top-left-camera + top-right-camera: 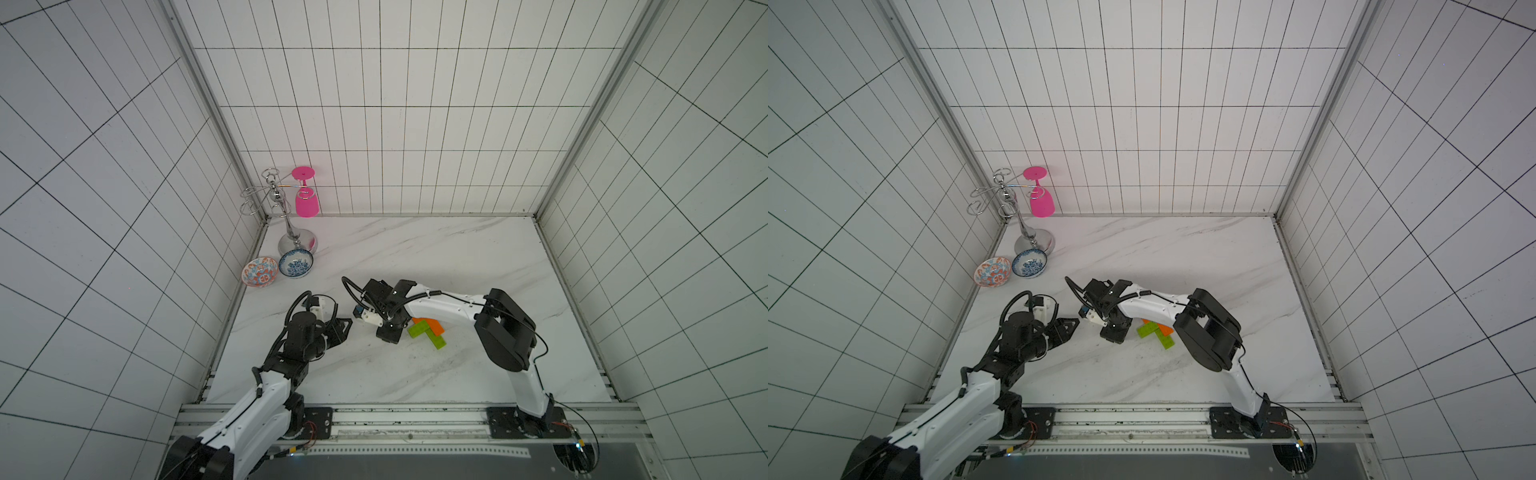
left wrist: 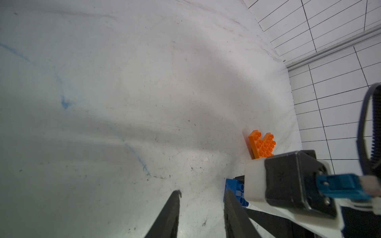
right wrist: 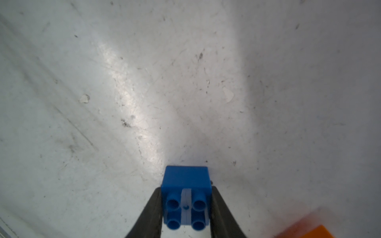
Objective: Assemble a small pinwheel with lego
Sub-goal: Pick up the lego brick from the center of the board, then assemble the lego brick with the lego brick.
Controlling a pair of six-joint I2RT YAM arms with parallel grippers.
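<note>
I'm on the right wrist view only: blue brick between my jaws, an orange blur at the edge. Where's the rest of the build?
Observer: The cross of green and orange bricks lies flat on the table, partly under the right arm.
Operator: And my other arm?
Observer: The left gripper is open and empty, tips close beside the right gripper.
Operator: Anything else around?
Observer: Two patterned bowls and a stand holding a pink glass, in the far left corner.
</note>
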